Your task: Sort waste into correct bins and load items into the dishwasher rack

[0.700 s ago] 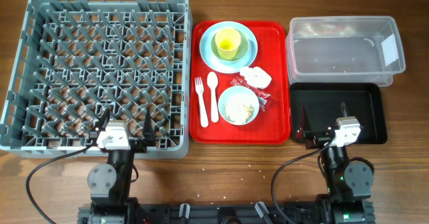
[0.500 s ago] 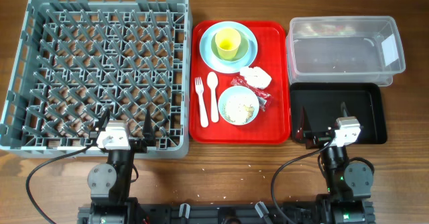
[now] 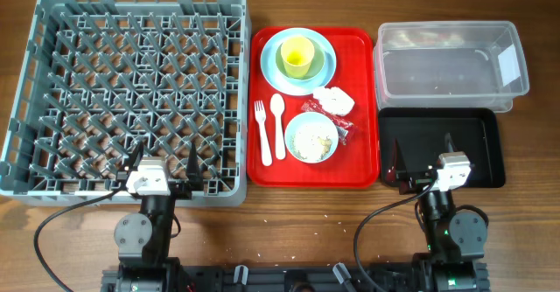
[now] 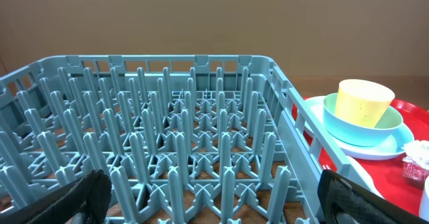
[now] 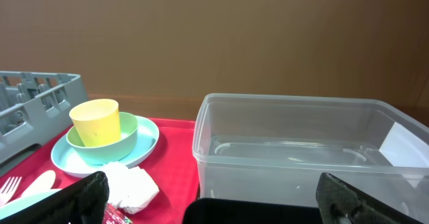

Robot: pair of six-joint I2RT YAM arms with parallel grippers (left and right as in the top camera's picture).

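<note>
No step is begun: the crumpled white napkin (image 3: 334, 100), the round light-blue plate (image 3: 322, 72) and the small light-blue bowl (image 3: 332, 145) of food scraps all lie on the red rectangular serving tray (image 3: 350, 174). Both arms stand close to their bases, the left pincer (image 3: 164, 159) left of that tray and the right pincer (image 3: 423, 152) right of it, each spread wide and empty. The next move probably calls for the right arm to reach onto the tray and pinch the napkin.

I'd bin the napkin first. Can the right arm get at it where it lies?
Probably yes. The napkin lies uncovered on the red tray, between plate and bowl. The right fingers stand open and empty above the black tray beside it. Only the wrapper crowds it.
</note>
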